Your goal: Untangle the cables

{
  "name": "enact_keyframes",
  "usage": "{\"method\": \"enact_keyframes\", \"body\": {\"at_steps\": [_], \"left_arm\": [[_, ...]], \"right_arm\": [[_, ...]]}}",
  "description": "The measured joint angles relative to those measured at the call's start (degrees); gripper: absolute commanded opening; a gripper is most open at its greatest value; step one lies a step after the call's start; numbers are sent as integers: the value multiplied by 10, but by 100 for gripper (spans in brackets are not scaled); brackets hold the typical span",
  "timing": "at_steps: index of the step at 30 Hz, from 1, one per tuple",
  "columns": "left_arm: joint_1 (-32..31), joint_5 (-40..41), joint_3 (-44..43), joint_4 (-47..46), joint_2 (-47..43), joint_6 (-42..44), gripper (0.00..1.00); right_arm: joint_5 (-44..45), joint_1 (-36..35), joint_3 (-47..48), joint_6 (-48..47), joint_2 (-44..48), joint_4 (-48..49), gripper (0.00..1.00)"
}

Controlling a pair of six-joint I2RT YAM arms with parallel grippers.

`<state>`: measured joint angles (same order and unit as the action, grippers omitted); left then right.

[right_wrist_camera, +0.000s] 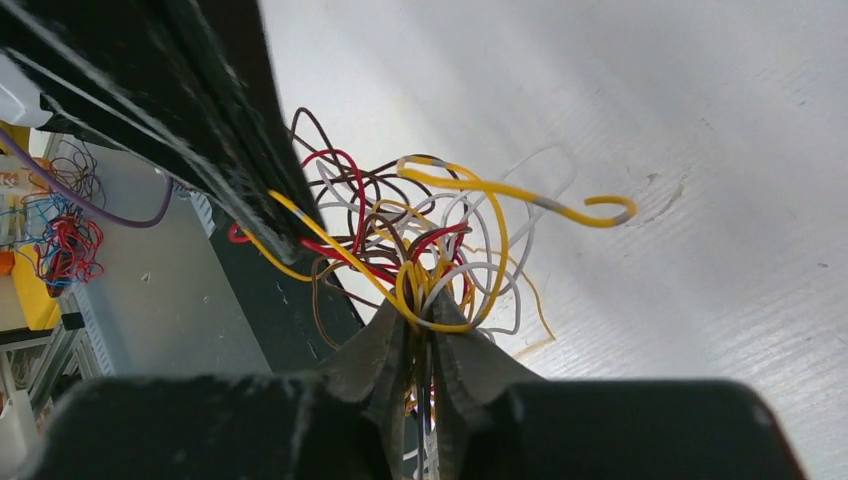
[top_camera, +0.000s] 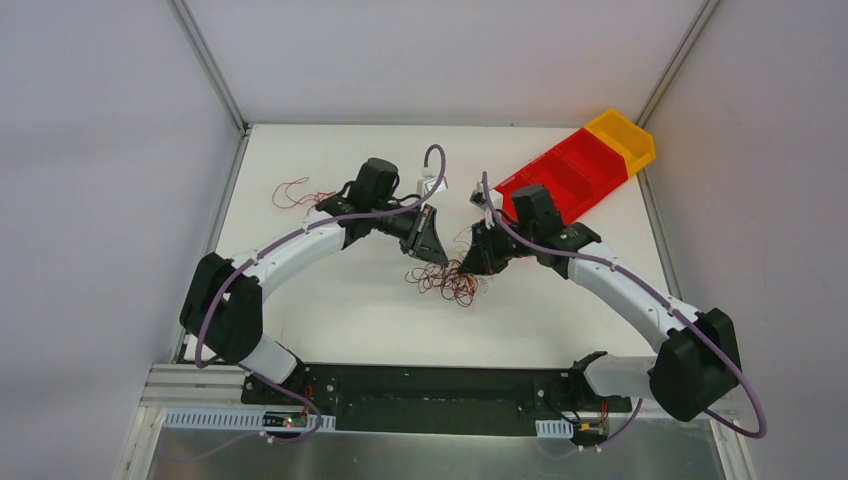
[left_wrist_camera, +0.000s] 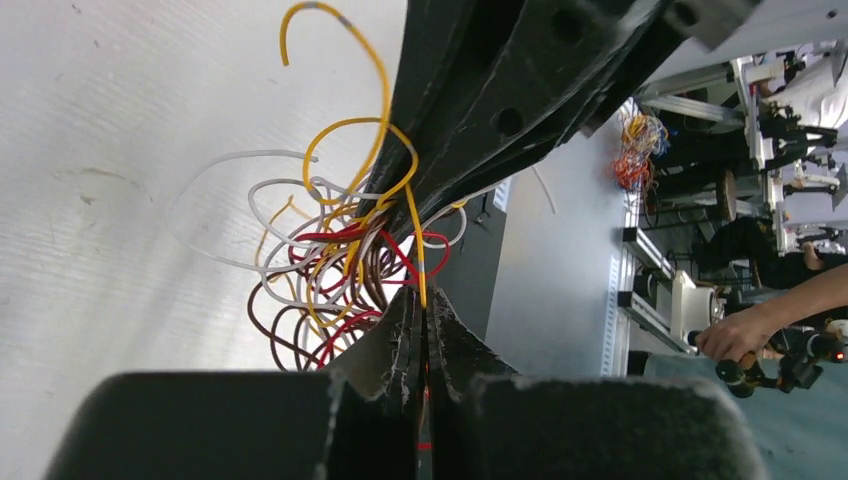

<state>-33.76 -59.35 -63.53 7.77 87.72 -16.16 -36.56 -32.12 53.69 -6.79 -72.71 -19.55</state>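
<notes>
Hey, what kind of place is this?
Probably a robotics lab: two arms bolted to a white table inside plain panel walls, and the left wrist view shows more wire bundles and a person beyond.

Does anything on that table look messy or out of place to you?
Mostly the tangle of wires in the middle of the table, both arms' jaws pinched shut on it. One thin red wire lies alone near the far left edge, apart from the heap. The red and yellow bins sit slanted to its edges.
</notes>
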Motion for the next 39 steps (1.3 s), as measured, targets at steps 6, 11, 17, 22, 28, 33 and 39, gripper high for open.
{"method": "enact_keyframes", "body": {"at_steps": [6, 11, 17, 22, 28, 33, 39], "left_arm": [[43, -7, -40, 4, -40, -55, 0], [114, -24, -102, -6, -70, -120, 0], [209, -37, -208, -66, -72, -214, 0], [262, -33, -321, -114, -67, -277, 0], [316, -9, -455, -166, -30, -325, 0], [333, 31, -555, -180, 18, -340, 0], [332, 73, -619, -184, 52, -340, 0]], "right_arm": [[1, 40, -14, -3, -10, 10, 24], [9, 66, -38, -30, -36, 10, 27], [28, 73, -68, -80, -49, -12, 27], [46, 80, -94, -122, -50, -31, 29], [65, 83, -118, -163, -50, -50, 30], [83, 84, -138, -193, -50, -63, 29], [99, 84, -160, -227, -50, -70, 1]]}}
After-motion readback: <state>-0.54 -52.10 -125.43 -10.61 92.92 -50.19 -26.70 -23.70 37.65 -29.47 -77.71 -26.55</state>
